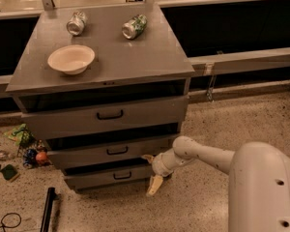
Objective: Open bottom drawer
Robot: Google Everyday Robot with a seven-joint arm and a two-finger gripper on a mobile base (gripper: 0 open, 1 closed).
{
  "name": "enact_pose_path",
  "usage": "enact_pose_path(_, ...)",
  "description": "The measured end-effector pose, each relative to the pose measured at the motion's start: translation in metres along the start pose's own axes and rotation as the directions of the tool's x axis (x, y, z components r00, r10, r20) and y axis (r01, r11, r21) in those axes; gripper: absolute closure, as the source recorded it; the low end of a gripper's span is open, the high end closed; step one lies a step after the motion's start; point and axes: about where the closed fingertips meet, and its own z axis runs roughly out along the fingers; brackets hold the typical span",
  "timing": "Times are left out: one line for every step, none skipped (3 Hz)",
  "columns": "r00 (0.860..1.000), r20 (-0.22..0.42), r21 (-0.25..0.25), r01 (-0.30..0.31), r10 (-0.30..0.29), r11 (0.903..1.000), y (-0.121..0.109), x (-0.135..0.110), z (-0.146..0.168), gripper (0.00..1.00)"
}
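The grey cabinet [111, 66] has three drawers. The bottom drawer [94, 179] is the lowest and shallowest, with a small black loop handle [122, 176]. A dark gap shows above its front. The middle drawer [87, 154] and top drawer [67, 120] sit above it. My gripper [151, 172] is at the right end of the bottom drawer's front, just above the floor. It is open, with one finger [148, 157] pointing up-left near the drawer's top edge and the other [154, 185] hanging down. It holds nothing. My white arm [208, 156] reaches in from the right.
A cream bowl [71, 58] and two cans lying on their sides [77, 23] [135, 26] rest on the cabinet top. Small clutter [26, 149] lies on the floor at the left. A black bar [48, 209] and a cable [5, 221] lie in front.
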Motion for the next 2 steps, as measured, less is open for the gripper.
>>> enact_pose_path(0.996,-0.021,-0.025,0.085,-0.086,0.9960,-0.007,0.010,0.041,0.00)
enact_pose_path(0.990,-0.082,-0.010,0.113,-0.114,0.9935,-0.015,0.028,0.062,0.00)
